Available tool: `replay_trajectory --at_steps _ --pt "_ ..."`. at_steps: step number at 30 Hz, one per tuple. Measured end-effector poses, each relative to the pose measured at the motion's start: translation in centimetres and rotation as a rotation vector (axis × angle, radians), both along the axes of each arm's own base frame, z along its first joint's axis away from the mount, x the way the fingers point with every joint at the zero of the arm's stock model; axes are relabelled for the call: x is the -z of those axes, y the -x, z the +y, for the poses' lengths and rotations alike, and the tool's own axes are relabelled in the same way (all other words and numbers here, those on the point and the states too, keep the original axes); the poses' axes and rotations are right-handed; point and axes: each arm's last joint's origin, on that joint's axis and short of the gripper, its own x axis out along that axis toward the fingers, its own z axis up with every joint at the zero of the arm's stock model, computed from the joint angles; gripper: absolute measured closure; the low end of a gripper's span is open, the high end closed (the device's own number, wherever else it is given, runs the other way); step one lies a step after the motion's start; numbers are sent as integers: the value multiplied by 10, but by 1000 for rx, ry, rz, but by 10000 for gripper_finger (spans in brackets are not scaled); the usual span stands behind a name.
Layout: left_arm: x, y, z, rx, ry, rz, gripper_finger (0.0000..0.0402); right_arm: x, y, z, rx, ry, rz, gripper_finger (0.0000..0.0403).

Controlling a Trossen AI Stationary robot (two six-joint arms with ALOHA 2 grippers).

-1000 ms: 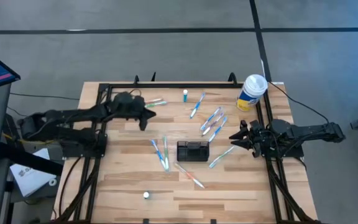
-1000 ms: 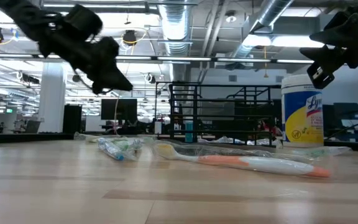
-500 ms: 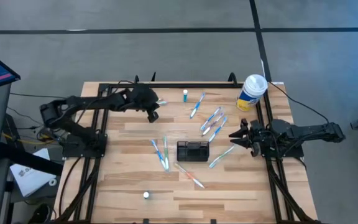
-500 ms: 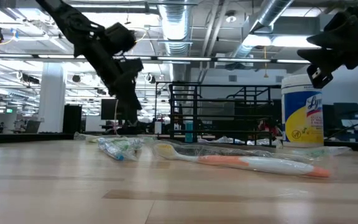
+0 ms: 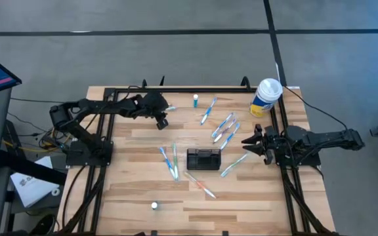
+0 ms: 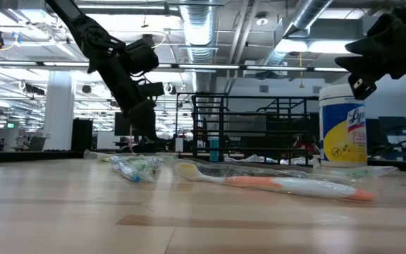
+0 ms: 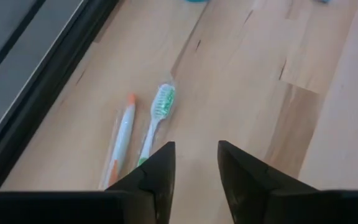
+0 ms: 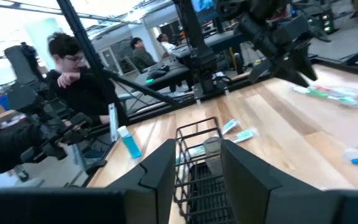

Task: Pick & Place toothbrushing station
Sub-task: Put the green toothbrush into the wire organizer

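The toothbrushing station (image 5: 203, 159), a small black slotted holder, stands upright on the wooden table (image 5: 130, 196) near its middle, with wrapped toothbrushes scattered around it: a pair (image 5: 170, 160) just beside it on the left arm's side, one orange-handled toothbrush (image 5: 201, 185) towards the near edge, and a loose cluster (image 5: 225, 127) further back.

The left gripper (image 5: 162, 118) hangs over the far left part of the table, well apart from the station. In its wrist view the two dark fingers (image 7: 156, 175) stand parted with a bare gap between them, holding nothing; below them lie a green-bristled toothbrush (image 7: 155, 122) and an orange-tipped one (image 7: 119, 138), side by side near the table's black frame (image 7: 48, 87).

The right gripper (image 5: 248, 143) waits beside the station on the right, its fingers (image 8: 160, 169) spread and empty, the wire holder showing between them. A white-and-yellow wipes canister (image 5: 266, 96) stands at the far right corner. Beyond the table a person (image 8: 73, 68) sits, probably at a workbench.
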Motion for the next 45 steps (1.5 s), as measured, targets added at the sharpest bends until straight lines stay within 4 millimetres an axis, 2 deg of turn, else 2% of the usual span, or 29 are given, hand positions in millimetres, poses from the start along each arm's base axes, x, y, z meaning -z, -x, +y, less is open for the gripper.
replay_trajectory --at_steps 6,14,26,37,45 --pt "2 1 -1 19 -15 14 263 0 0 -1 36 2 0 285" --pt "-1 -5 5 -10 -88 -52 263 -1 0 -1 36 1 -12 285" --pt "29 -1 24 -70 -44 36 260 -4 0 -1 40 25 -41 285" --pt "45 -2 27 -23 -59 106 257 -4 0 -1 40 25 -42 285" --pt "46 -3 29 -37 -80 112 259 -4 0 -1 41 25 -42 285"
